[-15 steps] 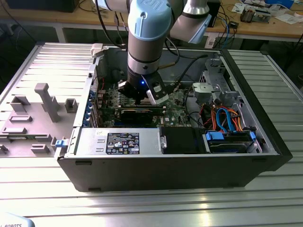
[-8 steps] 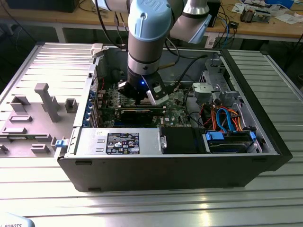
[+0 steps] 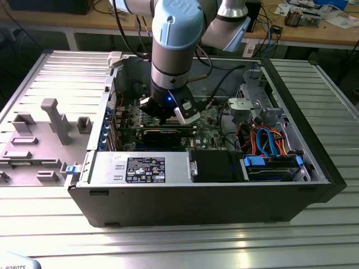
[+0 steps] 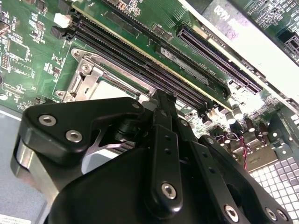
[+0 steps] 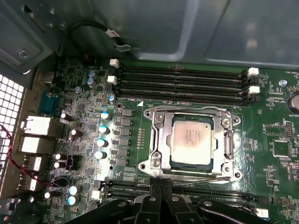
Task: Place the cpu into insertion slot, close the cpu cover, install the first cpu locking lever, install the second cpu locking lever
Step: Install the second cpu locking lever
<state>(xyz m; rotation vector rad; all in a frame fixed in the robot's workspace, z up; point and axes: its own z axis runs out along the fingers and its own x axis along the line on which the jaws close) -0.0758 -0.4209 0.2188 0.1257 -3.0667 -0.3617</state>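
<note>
In the first wrist view the cpu lies flat in the insertion slot, its silver top showing through the window of the cpu cover, which is folded down over it. A thin wire lever runs along the socket's edge nearest my gripper, and another lever lies along a side edge. My fingertips are shut together, just at that near edge. In the second wrist view the gripper points at the cover. The exterior view has the gripper low inside the case.
Black memory slots flank the socket. A black graphics card sits just in front of the gripper. The open computer case walls surround the board, with a power supply and drive cables. A grey fixture tray lies at the exterior view's left.
</note>
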